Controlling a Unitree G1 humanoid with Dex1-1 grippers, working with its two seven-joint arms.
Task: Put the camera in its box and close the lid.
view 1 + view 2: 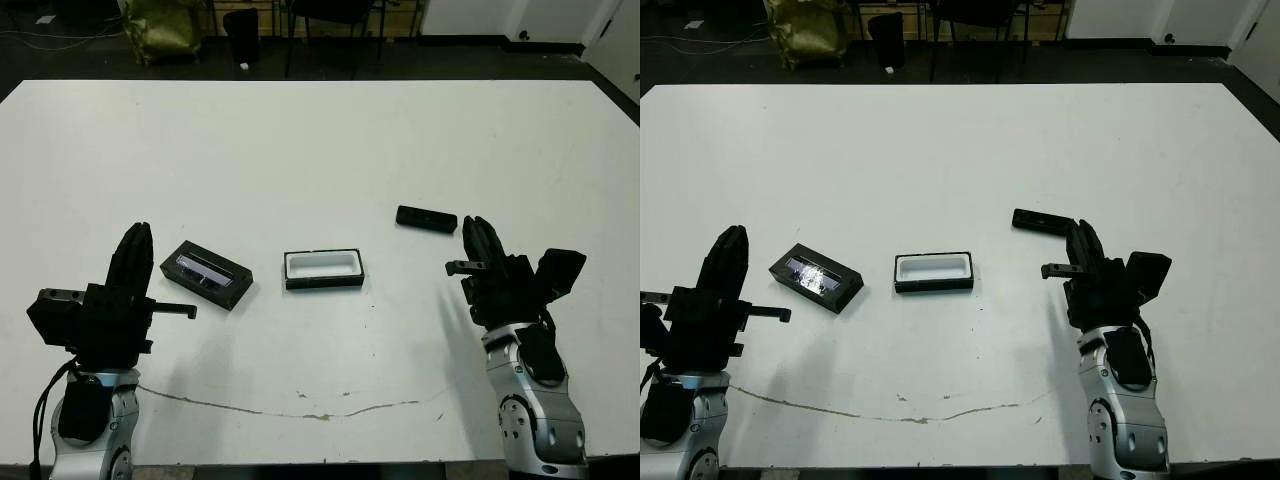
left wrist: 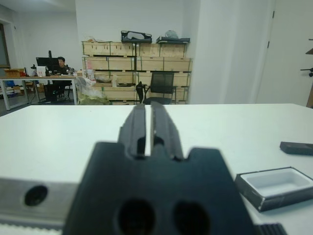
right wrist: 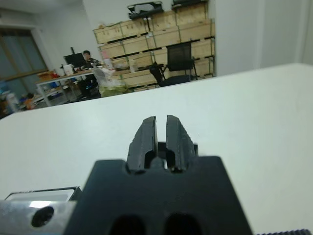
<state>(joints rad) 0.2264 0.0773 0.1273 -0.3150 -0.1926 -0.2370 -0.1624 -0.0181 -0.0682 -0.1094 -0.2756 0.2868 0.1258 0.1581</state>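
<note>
The camera, a slim black bar, lies flat on the white table right of centre. The box sits open at the middle, white lining up, with nothing in it. To its left lies the lid, window strip facing up. My right gripper is shut and holds nothing, its tips just right of and nearer me than the camera. My left gripper is also shut and holds nothing, a little left of the lid. The left wrist view shows the box and the camera off to one side.
The table's near edge runs just under both arms, and a thin crack line crosses the near part. Beyond the far edge stand a chair, wooden crates and a seated person at a desk.
</note>
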